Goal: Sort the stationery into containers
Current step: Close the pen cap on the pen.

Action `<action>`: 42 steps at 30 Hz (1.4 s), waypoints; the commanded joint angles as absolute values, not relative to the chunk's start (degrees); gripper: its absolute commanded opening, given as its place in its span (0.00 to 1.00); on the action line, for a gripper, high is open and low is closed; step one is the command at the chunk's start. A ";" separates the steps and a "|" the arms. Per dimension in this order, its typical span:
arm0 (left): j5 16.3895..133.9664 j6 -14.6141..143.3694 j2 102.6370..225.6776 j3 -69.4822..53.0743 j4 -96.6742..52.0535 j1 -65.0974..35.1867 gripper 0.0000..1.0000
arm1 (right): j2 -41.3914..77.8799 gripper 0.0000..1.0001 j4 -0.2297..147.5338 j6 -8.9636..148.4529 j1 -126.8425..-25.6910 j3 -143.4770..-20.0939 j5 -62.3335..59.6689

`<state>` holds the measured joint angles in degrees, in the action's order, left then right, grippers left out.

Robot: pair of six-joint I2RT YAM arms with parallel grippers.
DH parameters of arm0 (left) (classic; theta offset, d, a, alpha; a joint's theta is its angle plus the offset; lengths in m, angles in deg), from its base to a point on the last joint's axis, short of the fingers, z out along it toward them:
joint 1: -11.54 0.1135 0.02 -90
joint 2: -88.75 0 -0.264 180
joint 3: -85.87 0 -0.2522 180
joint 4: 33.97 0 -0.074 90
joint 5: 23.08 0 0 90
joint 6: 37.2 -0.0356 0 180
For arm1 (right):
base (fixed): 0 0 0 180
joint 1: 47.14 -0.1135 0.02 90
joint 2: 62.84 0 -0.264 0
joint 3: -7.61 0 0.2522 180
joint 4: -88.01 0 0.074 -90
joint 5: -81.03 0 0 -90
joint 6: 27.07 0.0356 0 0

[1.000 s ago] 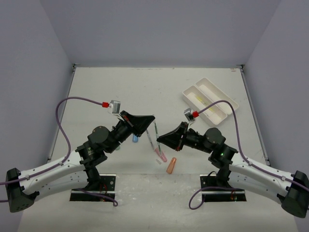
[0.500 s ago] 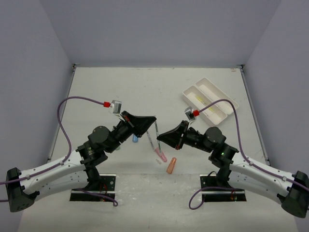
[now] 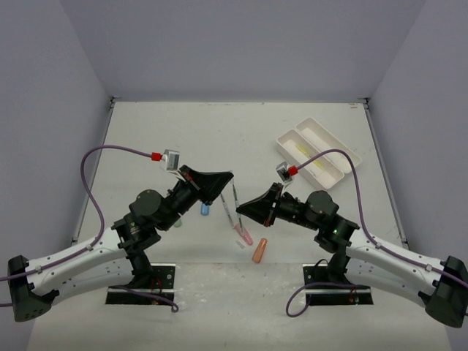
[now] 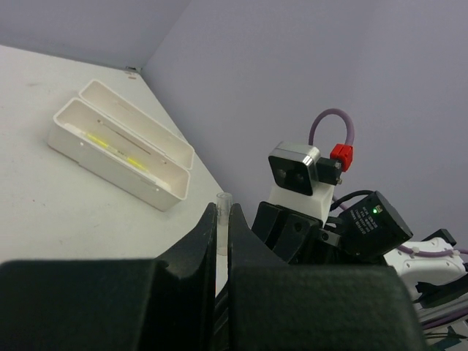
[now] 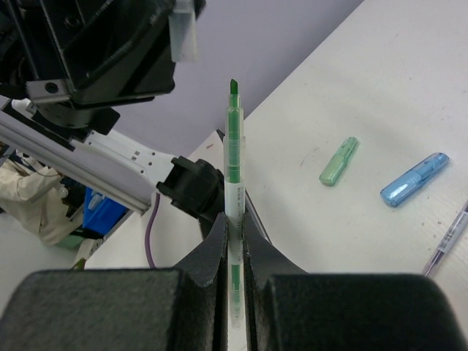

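Observation:
My left gripper [image 4: 223,212] is shut on a small clear cap [image 4: 223,218] that stands up between its fingers. My right gripper [image 5: 234,223] is shut on an uncapped green pen [image 5: 233,157], tip pointing away from the camera. Seen from above, the left gripper [image 3: 228,176] and the right gripper [image 3: 241,208] face each other above the table's middle. Under them lie a thin pen [image 3: 234,207], a pink marker [image 3: 245,235] and an orange marker [image 3: 259,250]. The white two-compartment tray [image 3: 338,159] sits at the far right, and a yellow pen [image 4: 110,145] lies in it.
A green cap [image 5: 338,161] and a blue cap [image 5: 414,179] lie on the table beyond the right gripper. The thin pen [image 5: 447,243] shows at the right edge of that view. Purple cables [image 3: 110,153] arch over both arms.
Both arms have barely moved. Each gripper stays shut on what it holds.

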<state>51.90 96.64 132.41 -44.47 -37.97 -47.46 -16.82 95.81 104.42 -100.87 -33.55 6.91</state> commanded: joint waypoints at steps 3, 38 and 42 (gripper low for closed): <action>50.58 94.37 132.57 -41.75 -38.27 -47.25 0.00 | -16.40 0.00 95.91 103.62 -101.64 -36.57 6.53; 50.13 95.16 134.45 -43.35 -38.55 -47.25 0.00 | -18.10 0.00 93.56 102.30 -101.63 -38.49 4.08; 50.48 95.42 134.37 -43.82 -38.79 -47.25 0.00 | -18.08 0.00 93.50 102.42 -101.63 -38.65 3.27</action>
<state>51.01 96.49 134.51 -43.88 -37.90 -47.46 -17.91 92.38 102.99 -101.27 -36.05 5.52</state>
